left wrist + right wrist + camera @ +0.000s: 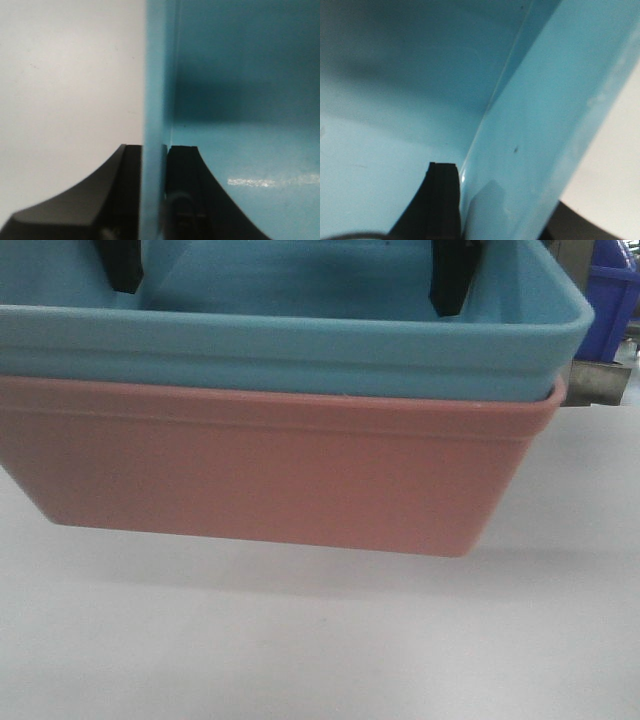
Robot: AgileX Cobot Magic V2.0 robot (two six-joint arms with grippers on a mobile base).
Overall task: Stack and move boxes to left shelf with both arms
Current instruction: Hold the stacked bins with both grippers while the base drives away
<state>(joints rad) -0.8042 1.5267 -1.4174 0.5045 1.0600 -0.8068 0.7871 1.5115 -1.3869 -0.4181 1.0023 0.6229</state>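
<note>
Two tubs, one inside the other, held up by two sets of jaws.

There are two tubs: one light blue tub [300, 350] sits inside one pink tub [270, 470], and together they fill the top and middle of the front view. The stack looks to be a little way above the white surface [300, 650], with a soft shadow under it. There are two sets of black jaws. The left jaws, at the upper left, pinch the blue tub's side wall tight, one on each side of it. The right jaws, at the upper right, grip the other side wall the same way. One dark blue crate [612, 310] peeks out at the far upper right, behind the tubs.
</note>
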